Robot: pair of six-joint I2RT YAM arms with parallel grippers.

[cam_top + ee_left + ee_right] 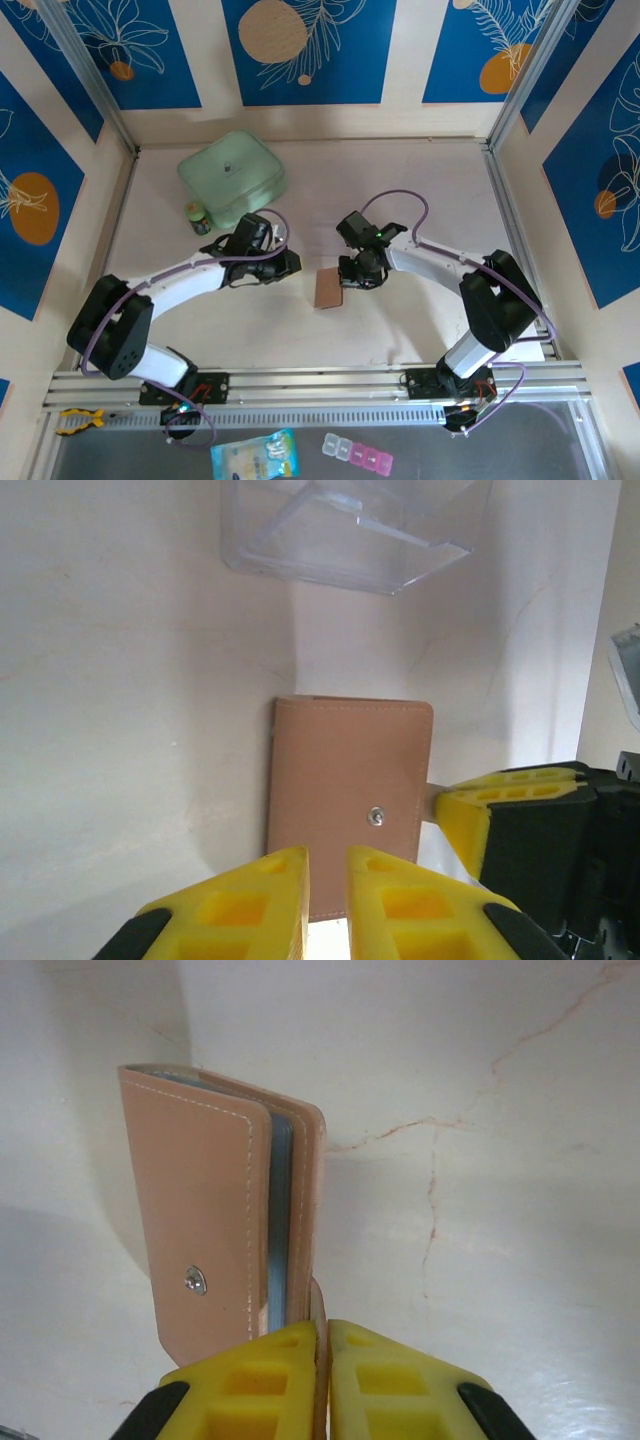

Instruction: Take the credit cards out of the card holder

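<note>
Card holder (215, 1230) is pinched by tab in R gripper (322, 1338), prob. for opening; L gripper (328, 865) is poised nearby, near-closed, empty.

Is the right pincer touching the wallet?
Touching. The right wrist view shows the right pincer pinching the wallet by its tab.
</note>
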